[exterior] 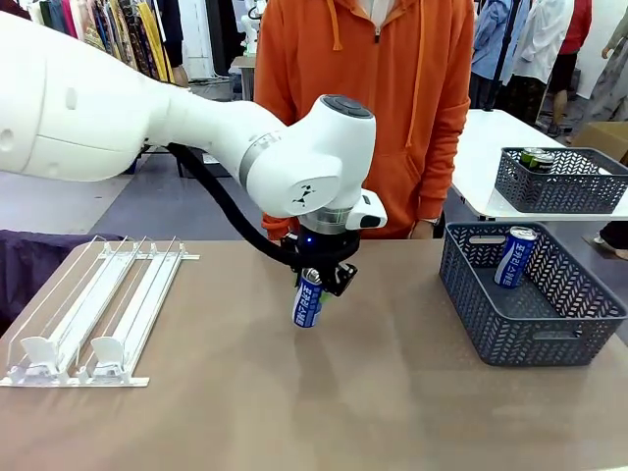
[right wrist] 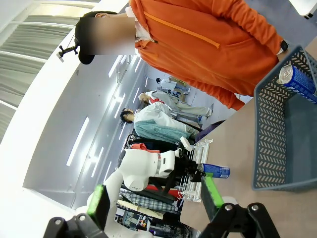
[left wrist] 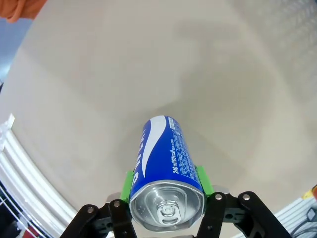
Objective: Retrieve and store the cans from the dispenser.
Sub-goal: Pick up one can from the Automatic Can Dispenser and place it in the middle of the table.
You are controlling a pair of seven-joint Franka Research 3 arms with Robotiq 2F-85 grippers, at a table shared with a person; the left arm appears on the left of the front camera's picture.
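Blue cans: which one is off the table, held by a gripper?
The blue can clamped in the left gripper mid-table; the other blue can leans inside the grey basket.

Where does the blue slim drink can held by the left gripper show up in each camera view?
Front view: blue slim drink can at centre, clamped in the left gripper.
Left wrist view: can at bottom centre, silver top nearest.
Right wrist view: can small, lower middle.
Shared landmark: white and clear plastic rail dispenser.

Blue-and-white can, grey lattice basket, beige table, orange hoodie.
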